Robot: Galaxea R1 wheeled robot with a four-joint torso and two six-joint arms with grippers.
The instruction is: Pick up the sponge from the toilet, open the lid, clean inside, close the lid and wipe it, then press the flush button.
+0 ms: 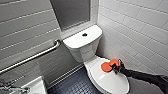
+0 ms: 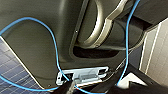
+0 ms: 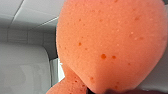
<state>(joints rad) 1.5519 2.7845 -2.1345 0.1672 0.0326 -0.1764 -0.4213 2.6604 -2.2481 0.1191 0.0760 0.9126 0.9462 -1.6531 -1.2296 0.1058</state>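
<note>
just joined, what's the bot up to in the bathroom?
The right gripper is shut on the orange sponge and holds it at the closed lid of the toilet, toward the tank end. Whether the sponge touches the lid is hard to tell. The flush button on the tank top has nothing near it.

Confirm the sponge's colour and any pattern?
The sponge is bright orange, speckled with small darker pores. The right wrist view shows it best.

Porous matt foam sponge (image 3: 112,37); glossy smooth ceramic toilet (image 1: 82,41); polished metal grab bar (image 1: 32,58); glazed shiny wall tiles (image 1: 140,30); dark textured floor (image 1: 75,86).
</note>
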